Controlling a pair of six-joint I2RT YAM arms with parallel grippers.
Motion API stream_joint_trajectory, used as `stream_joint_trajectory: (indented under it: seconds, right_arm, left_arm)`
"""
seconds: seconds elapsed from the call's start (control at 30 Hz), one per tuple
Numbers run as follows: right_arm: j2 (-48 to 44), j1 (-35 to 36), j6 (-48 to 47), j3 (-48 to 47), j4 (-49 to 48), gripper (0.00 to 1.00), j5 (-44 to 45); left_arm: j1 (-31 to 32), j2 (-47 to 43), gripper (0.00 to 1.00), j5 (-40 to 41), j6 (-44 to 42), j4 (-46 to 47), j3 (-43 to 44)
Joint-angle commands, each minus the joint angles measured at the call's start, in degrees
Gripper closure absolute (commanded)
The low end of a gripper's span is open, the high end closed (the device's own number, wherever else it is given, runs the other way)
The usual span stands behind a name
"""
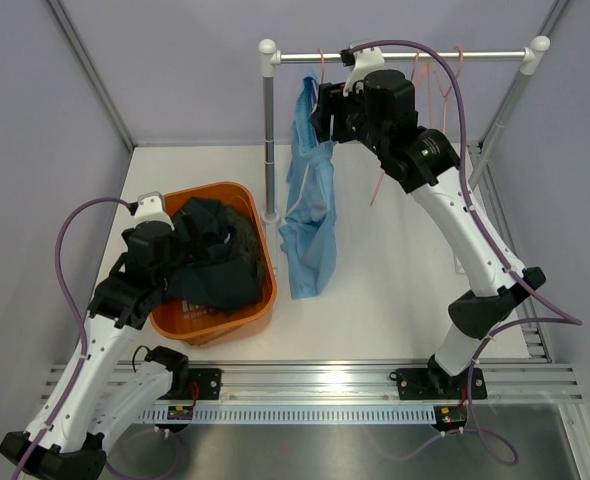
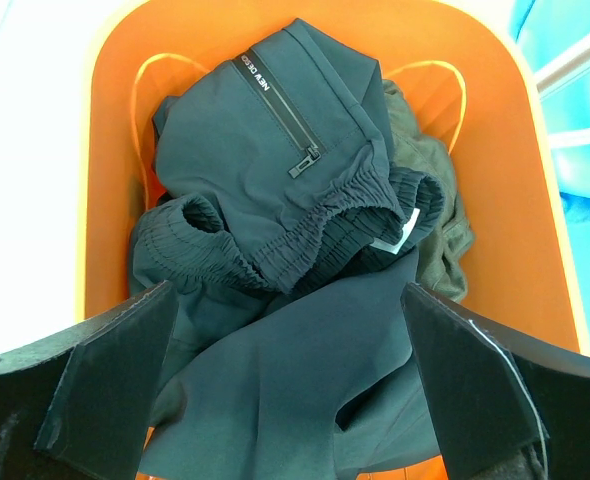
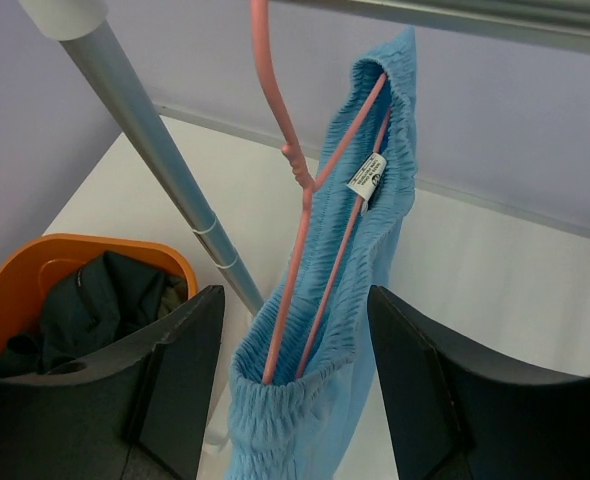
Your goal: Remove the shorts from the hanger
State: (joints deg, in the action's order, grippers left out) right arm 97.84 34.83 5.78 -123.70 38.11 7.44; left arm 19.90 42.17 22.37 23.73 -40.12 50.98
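Observation:
The light blue shorts (image 1: 308,215) hang on a pink hanger (image 3: 300,215) from the rail (image 1: 405,56); in the right wrist view their waistband (image 3: 340,300) lies between my open fingers. My right gripper (image 1: 322,115) is open at the waistband, not closed on it. The dark navy shorts (image 2: 275,200) lie in the orange basket (image 1: 260,310), over the dark olive green shorts (image 2: 430,190). My left gripper (image 2: 285,400) is open just above the navy cloth, holding nothing.
The rack's upright pole (image 1: 268,140) stands between basket and blue shorts. More pink hangers (image 1: 440,75) hang empty on the rail's right part. The right rack leg (image 1: 505,110) slants at the back right. A metal rail (image 1: 325,380) runs along the near edge.

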Motion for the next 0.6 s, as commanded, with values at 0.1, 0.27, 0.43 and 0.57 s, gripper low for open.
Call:
stream_joint_trajectory:
  seconds: [0.1, 0.27, 0.43, 0.57]
  right_arm:
    - [0.94, 0.94, -1.21, 0.56, -10.67, 0.31, 5.82]
    - [3.58, 0.94, -2.79, 1.27, -15.26, 0.3, 8.55]
    - [8.15, 0.94, -4.11, -2.42, -15.52, 0.31, 9.96]
    - [9.73, 0.94, -4.46, -2.42, -18.24, 0.34, 11.36]
  left_arm:
    - [-0.21, -0.43, 0.01, -1.36, -0.7, 3.03, -0.44]
    - [-0.21, -0.6, 0.01, -1.54, -0.79, 3.03, -0.44]
    - [-0.21, -0.69, 0.01, -1.63, -0.79, 3.03, -0.53]
    - [-0.13, -0.69, 0.01, -1.8, -0.79, 3.03, -0.53]
